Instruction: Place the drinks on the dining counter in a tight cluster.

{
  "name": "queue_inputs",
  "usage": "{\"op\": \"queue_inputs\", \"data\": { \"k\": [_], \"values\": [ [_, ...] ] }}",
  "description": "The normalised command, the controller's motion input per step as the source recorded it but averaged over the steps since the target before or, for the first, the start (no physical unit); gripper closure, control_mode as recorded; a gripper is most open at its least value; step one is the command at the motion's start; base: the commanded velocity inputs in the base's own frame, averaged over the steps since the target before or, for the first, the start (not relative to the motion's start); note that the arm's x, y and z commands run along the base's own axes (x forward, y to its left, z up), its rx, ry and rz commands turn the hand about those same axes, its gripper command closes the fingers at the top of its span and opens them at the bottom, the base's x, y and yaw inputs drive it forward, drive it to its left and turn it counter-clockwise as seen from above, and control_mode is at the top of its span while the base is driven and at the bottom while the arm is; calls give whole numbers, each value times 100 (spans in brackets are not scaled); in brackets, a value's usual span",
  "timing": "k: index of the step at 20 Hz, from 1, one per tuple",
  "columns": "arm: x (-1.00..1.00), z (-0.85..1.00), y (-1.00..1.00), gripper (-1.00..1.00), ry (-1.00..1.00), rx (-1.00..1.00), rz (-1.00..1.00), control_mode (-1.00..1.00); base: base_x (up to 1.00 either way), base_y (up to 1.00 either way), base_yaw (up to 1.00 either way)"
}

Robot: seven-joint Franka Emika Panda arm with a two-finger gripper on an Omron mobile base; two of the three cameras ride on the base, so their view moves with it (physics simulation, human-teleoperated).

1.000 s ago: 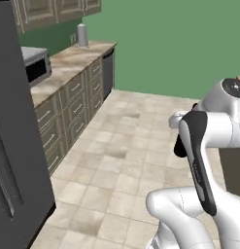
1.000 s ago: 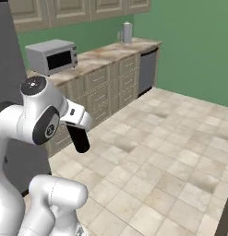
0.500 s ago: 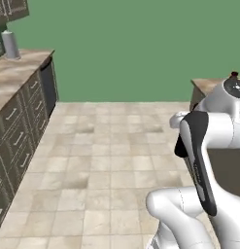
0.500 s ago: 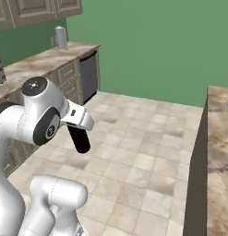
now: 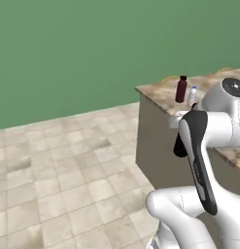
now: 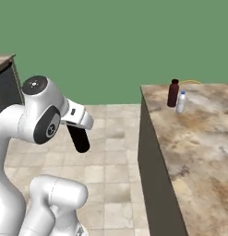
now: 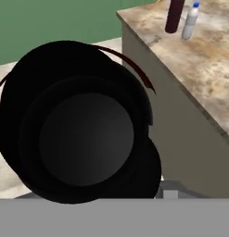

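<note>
Black wine bottle [image 6: 79, 138]: held in the gripper [image 6: 75, 122], hanging below the hand over the floor; its dark round end crowds the hand view.
Gripper: pinching the bottle's body.
Handling: judged heavy, rigid, smooth glass; tall and slim, so tippy. Best held around the body, kept upright.
Counter [image 6: 198, 152]: ahead of the gripper, well apart.
Maroon bottle [image 6: 173, 93]: far end of the counter, upright.
Clear-white bottle [image 6: 181, 102]: just beside the maroon one, blue cap up.

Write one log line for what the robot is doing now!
claw: shut on black bottle | maroon bottle, clear bottle: upright on dining counter | black bottle: not yet placed
</note>
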Motion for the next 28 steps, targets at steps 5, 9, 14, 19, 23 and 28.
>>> {"op": "queue_inputs", "data": {
  "k": [5,9,14,19,23,28],
  "values": [
    [0,0,0,100,0,0,0,100,55,20,-74],
    [0,0,0,100,0,0,0,100,62,29,-71],
    [0,0,0,100,0,0,0,100,83,34,-65],
    [0,0,0,100,0,0,0,100,89,43,-62],
    [0,0,0,100,0,0,0,100,87,39,-63],
    [0,0,0,100,0,0,0,100,74,31,-44]
  ]
}}
